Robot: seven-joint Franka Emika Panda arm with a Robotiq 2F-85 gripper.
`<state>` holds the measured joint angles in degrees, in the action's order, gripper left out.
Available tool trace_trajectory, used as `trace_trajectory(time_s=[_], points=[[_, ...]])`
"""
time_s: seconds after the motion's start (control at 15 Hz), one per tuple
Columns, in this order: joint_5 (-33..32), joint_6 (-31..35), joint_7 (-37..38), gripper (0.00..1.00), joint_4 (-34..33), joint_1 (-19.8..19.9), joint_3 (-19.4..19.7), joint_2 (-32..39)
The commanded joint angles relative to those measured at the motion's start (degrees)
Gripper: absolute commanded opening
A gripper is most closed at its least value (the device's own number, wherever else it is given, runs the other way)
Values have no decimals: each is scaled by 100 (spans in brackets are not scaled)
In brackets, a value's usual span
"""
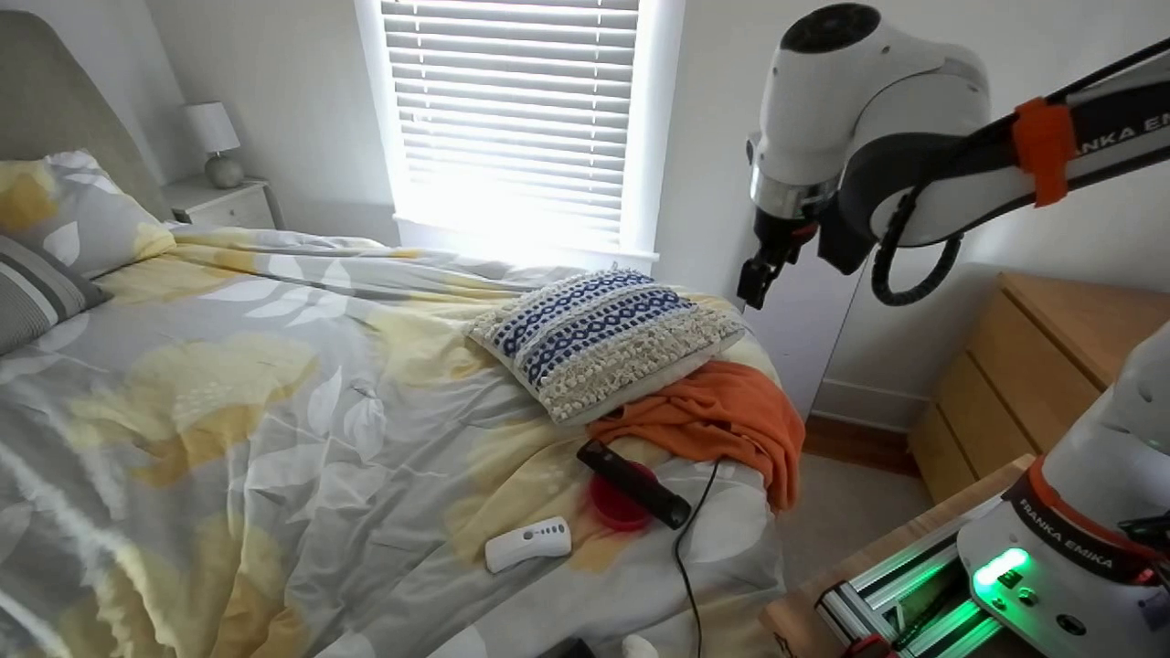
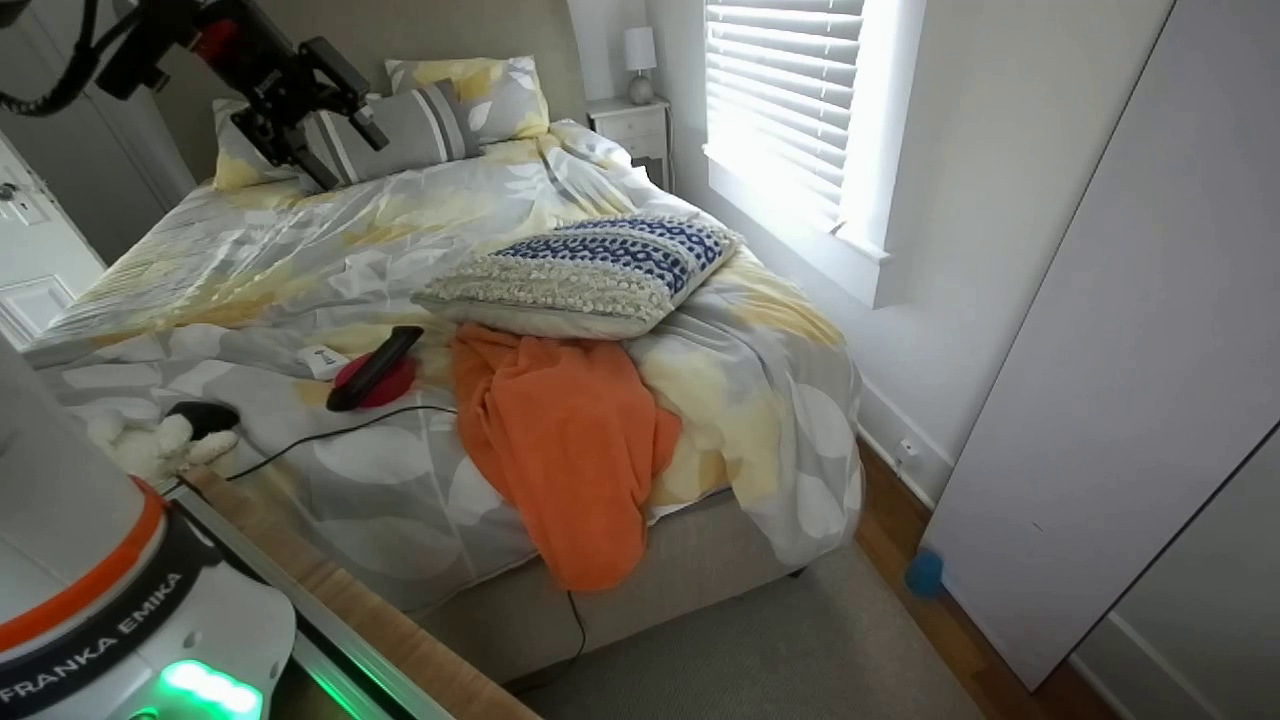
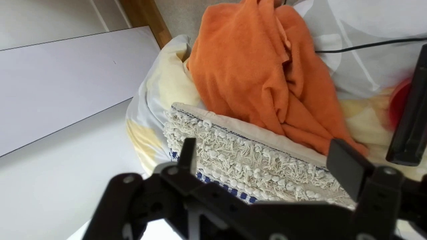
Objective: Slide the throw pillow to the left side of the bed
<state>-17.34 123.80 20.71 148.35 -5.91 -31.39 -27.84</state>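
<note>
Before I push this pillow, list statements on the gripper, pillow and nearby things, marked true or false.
1. The gripper is open. True.
2. The throw pillow lies on the bed. True.
3. The gripper touches the pillow. False: they are apart.
4. A black bar lies across a red round object. True.
5. The orange cloth covers the pillow's blue bands. False: the bands are uncovered.
6. The white device rests on the pillow. False: it lies on the bed.
</note>
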Motion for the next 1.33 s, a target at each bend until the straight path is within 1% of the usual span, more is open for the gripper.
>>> trace_trajectory(time_s=[0.0, 0.07, 0.13, 0.2, 0.33, 0.47, 1.0, 1.07, 1.27], points=[[-1174, 20, 1455, 100, -644, 262, -732, 1274], [-1562, 25, 1680, 100, -809, 268, -868, 1629], [-1959, 212, 1430, 100, -940, 158, -863, 2001], [-1442, 34, 1315, 100, -539, -119, -471, 1216], [-1807, 133, 1400, 100, -756, -196, -516, 1725], [-1889, 141, 1395, 100, -882, -220, -474, 1951], [-1905, 142, 1393, 100, -924, -226, -467, 1993], [-2039, 294, 1310, 100, -999, -300, -462, 2172], [-2261, 172, 1295, 100, -1282, -638, -400, 2641]])
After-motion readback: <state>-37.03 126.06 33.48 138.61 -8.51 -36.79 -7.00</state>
